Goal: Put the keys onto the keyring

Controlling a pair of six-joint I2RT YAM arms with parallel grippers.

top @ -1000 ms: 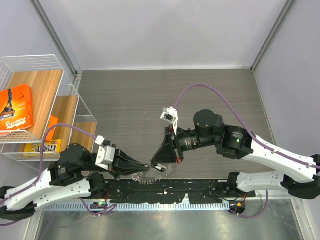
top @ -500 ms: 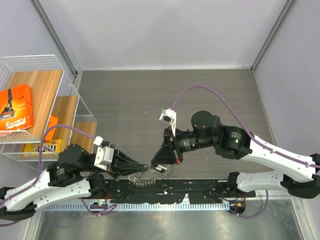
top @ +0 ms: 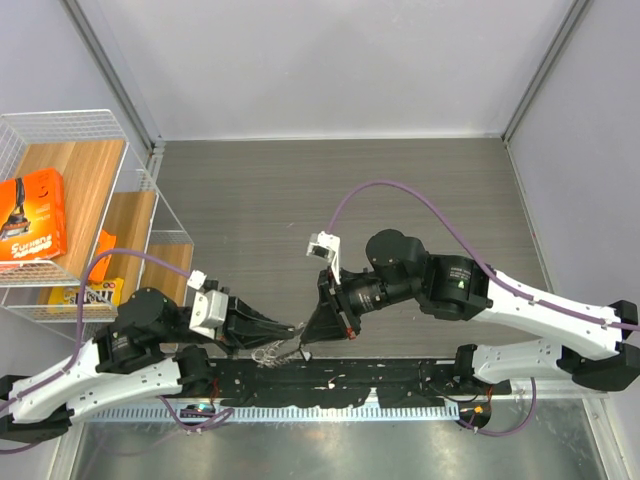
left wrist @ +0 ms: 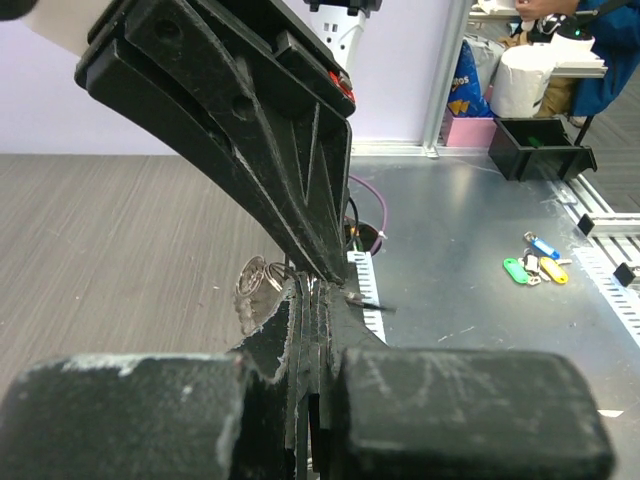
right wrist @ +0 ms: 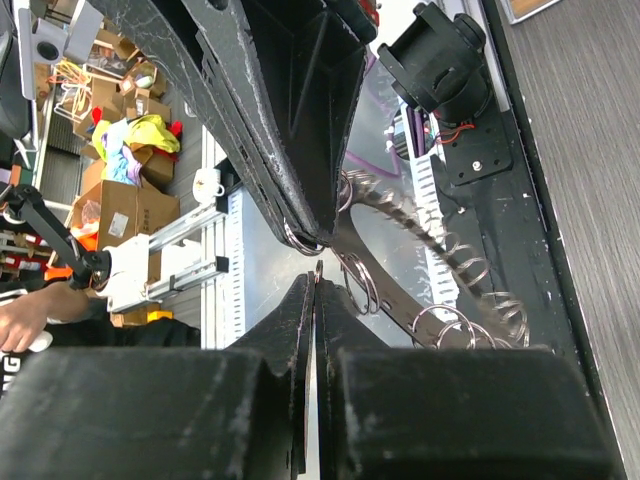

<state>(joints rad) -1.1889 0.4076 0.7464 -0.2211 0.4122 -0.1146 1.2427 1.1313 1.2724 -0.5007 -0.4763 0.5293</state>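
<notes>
My left gripper [top: 292, 329] is shut, and in the right wrist view its fingertips [right wrist: 305, 225] pinch a thin silvery keyring [right wrist: 300, 243]. My right gripper [top: 306, 339] is shut tip to tip against it. A thin silvery sliver, seemingly a key [right wrist: 317, 268], sticks out between its tips. Small metal rings on a band hang below as a tangle of silvery loops. They show as a toothed strip with several rings [right wrist: 430, 235] in the right wrist view. In the left wrist view my left gripper [left wrist: 310, 288] meets the right fingers [left wrist: 260, 140], with rings [left wrist: 254, 277] beside them.
A wire basket [top: 140, 200] with an orange box [top: 30, 215] stands at the left. A black rail [top: 400, 385] runs along the near edge below both grippers. Coloured key tags [left wrist: 532, 265] lie on the metal bench beyond the table.
The right gripper has moved down by a small amount; the left has barely moved. The fanned string of small metal rings under them has collapsed into a looser tangle of loops.
</notes>
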